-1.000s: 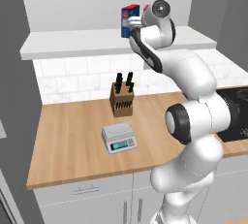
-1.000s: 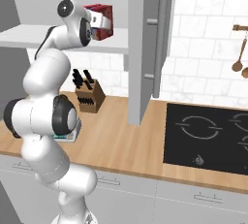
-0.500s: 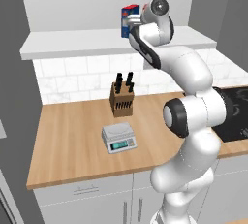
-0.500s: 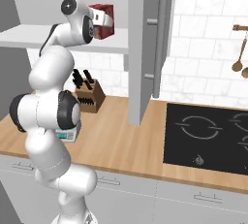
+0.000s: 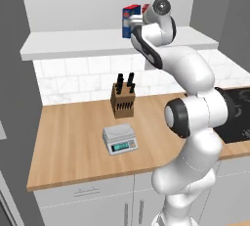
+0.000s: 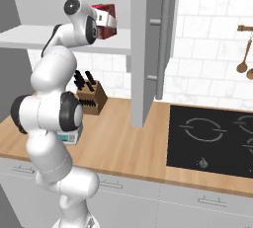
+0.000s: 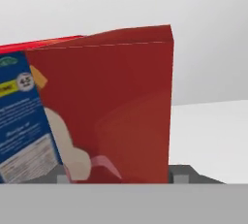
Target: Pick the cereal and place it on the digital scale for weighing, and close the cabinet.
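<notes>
The cereal (image 7: pixel 116 106) is seen on the cabinet (image 6: pixel 148 44) shelf, beside a blue box (image 5: pixel 130 20) on which only "45" can be read. The gripper (image 5: pixel 142 22) is raised to the cereal; its grasp cannot be told. The digital scale (image 5: pixel 120 139) is left on the counter (image 5: pixel 68 142).

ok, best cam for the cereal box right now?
Hand view: the cereal sits close up, its red side and part of the pictured front plain. The right base view shows a red piece beyond the arm's wrist; the left base view just a red sliver beside the blue box.
</notes>
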